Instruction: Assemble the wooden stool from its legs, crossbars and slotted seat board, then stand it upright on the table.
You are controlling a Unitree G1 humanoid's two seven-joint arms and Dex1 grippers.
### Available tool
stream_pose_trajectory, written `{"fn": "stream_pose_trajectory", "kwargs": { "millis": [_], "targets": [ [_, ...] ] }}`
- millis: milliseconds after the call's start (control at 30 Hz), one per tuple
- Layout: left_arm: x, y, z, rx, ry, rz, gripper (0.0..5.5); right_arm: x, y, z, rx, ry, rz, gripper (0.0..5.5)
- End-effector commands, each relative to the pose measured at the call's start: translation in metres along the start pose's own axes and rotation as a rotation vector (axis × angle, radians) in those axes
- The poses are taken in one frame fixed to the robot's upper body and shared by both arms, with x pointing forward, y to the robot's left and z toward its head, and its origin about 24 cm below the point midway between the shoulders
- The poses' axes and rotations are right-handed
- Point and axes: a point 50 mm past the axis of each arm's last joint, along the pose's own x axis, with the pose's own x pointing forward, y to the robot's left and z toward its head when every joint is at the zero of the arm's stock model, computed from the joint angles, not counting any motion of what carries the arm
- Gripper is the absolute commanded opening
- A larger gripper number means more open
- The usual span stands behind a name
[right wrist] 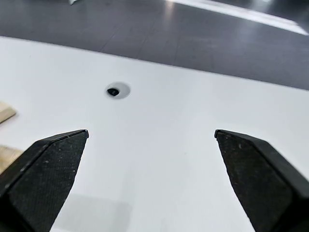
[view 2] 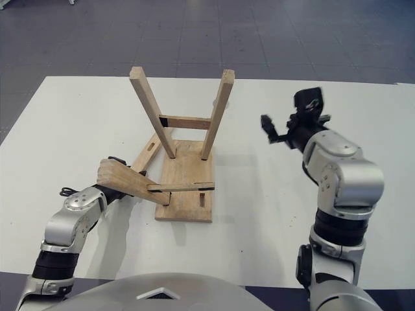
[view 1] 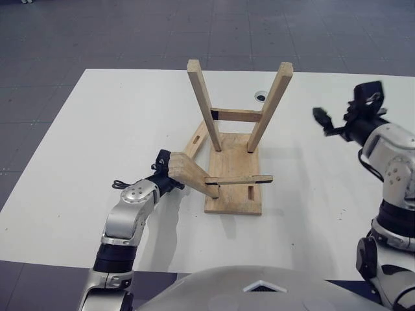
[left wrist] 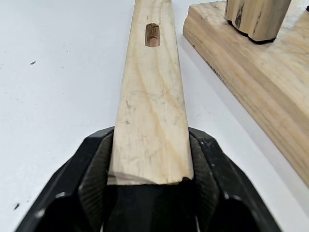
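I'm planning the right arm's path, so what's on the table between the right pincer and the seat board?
Bare white table between the right pincer and the seat board, as the left eye view shows.

Lab: white table [view 1: 91, 168], grey tiled floor [view 1: 130, 32]

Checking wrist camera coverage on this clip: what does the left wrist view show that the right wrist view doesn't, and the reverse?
Left wrist view: the left gripper shut on a wooden leg with a slot near its far end, beside the seat board, where another leg stands. Right wrist view: the right gripper open and holding nothing, a small hole in the table, dark floor beyond. Both: the white table, plus pale wood, in the right wrist view just slivers at the edge.
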Motion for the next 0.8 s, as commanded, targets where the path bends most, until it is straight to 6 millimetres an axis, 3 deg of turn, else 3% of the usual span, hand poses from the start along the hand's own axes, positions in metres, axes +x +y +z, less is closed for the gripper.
{"fn": "stream_pose_trajectory", "kwargs": {
  "millis": [33, 167, 200, 233, 267, 333, 400, 533, 800],
  "targets": [
    [-0.009, 0.017, 0.006, -0.153, -0.066, 0.043, 2.07, 0.005, -0.023, 0.034, 0.127, -0.141, -0.06, 4.83],
    [-0.057, 0.088, 0.087, -0.131, -0.372, 0.195, 2.07, 0.004, -0.023, 0.074, 0.356, -0.298, 0.185, 4.83],
    [-0.073, 0.101, 0.122, -0.127, -0.483, 0.198, 2.07, 0.002, -0.014, 0.088, 0.425, -0.331, 0.334, 4.83],
    [-0.086, 0.104, 0.152, -0.137, -0.58, 0.157, 2.07, -0.002, -0.006, 0.099, 0.469, -0.35, 0.474, 4.83],
    [-0.097, 0.093, 0.183, -0.155, -0.674, -0.018, 2.07, -0.007, 0.009, 0.111, 0.487, -0.36, 0.661, 4.83],
    [-0.111, 0.053, 0.221, -0.142, -0.742, -0.499, 2.07, -0.019, 0.035, 0.13, 0.507, -0.364, 0.984, 4.83],
    [-0.109, 0.024, 0.236, -0.13, -0.704, -0.805, 2.07, -0.028, 0.057, 0.141, 0.468, -0.341, 1.22, 4.83],
    [-0.097, -0.007, 0.246, -0.14, -0.615, -1.073, 2.07, -0.031, 0.077, 0.145, 0.421, -0.279, 1.414, 4.83],
    [-0.078, -0.031, 0.242, -0.158, -0.516, -1.218, 2.07, -0.037, 0.096, 0.155, 0.405, -0.277, 1.549, 4.83]
  ]
}}
